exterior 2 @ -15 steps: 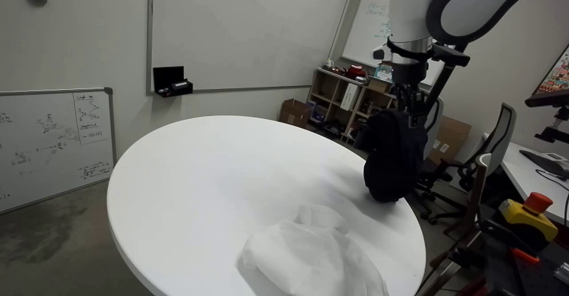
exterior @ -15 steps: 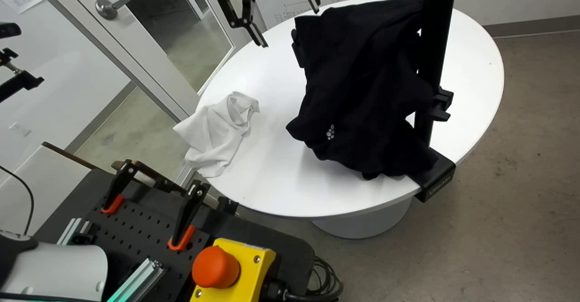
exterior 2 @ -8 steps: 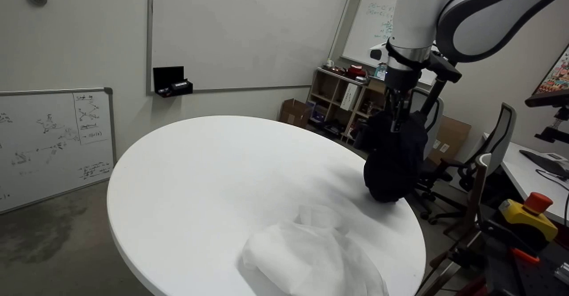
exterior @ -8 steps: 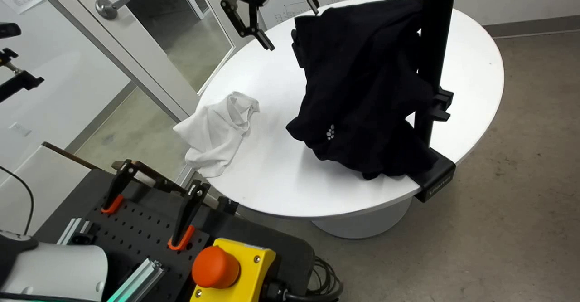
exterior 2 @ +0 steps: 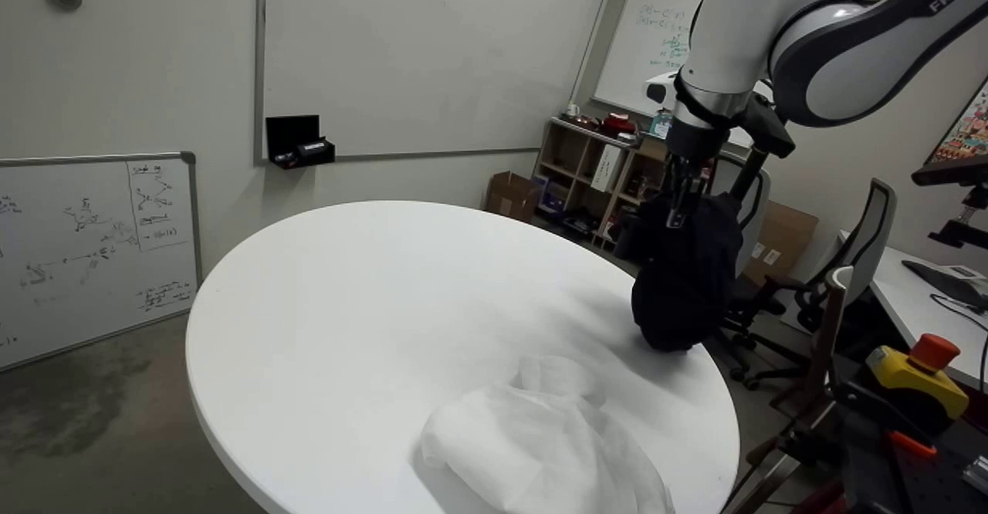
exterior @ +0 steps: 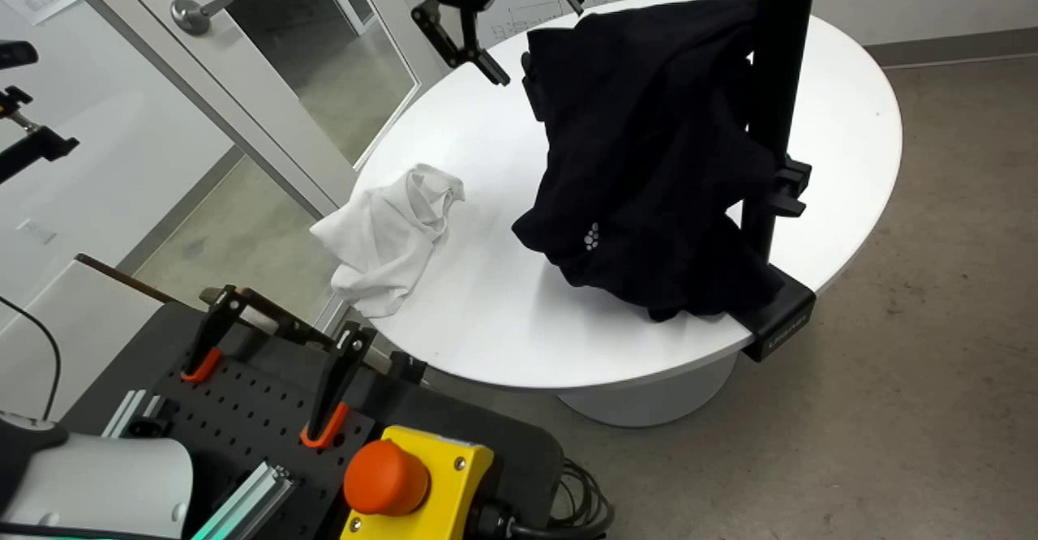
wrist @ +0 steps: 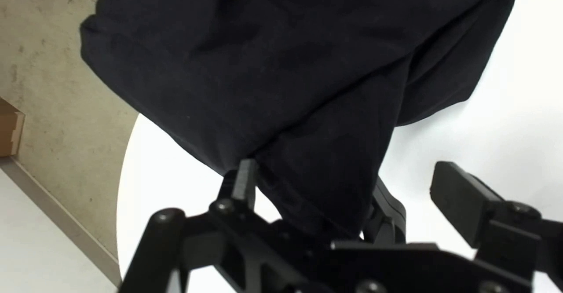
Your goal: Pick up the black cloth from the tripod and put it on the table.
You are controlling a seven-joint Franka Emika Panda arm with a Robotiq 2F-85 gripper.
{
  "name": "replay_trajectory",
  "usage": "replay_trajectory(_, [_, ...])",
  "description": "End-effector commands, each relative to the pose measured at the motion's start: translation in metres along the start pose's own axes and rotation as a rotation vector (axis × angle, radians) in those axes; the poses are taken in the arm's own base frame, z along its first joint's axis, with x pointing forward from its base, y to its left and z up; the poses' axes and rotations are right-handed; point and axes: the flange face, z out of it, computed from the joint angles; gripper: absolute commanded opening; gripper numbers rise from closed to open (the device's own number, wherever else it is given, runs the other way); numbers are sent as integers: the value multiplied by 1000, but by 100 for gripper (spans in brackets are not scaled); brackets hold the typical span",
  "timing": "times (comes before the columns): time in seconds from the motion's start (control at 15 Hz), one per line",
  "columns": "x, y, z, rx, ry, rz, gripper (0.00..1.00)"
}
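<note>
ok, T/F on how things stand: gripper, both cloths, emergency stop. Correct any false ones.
1. The gripper is shut on the black cloth. False: its jaws stand open.
2. The white cloth lies crumpled on the round white table. True.
3. The black cloth is spread out flat. False: it rises in folds.
4. The black cloth bears a pale dotted mark. True.
5. The emergency-stop button is green. False: it is orange-red.

You have bare table (exterior: 495,280) between the white cloth (exterior: 393,236) and the black cloth (exterior: 649,151) — but beyond the black cloth from your gripper (exterior: 538,44), the black post (exterior: 778,78) bars the way.
</note>
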Motion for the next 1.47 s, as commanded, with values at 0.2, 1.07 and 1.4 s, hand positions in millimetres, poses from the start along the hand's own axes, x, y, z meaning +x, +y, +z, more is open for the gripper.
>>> replay_trajectory(0.2, [-2,10,7,-39,4,69,69])
replay_trajectory(1.07, [0,18,8,-27,-8,160,0])
replay_trajectory(1.4, [-9,38,-27,156,-37,297,1])
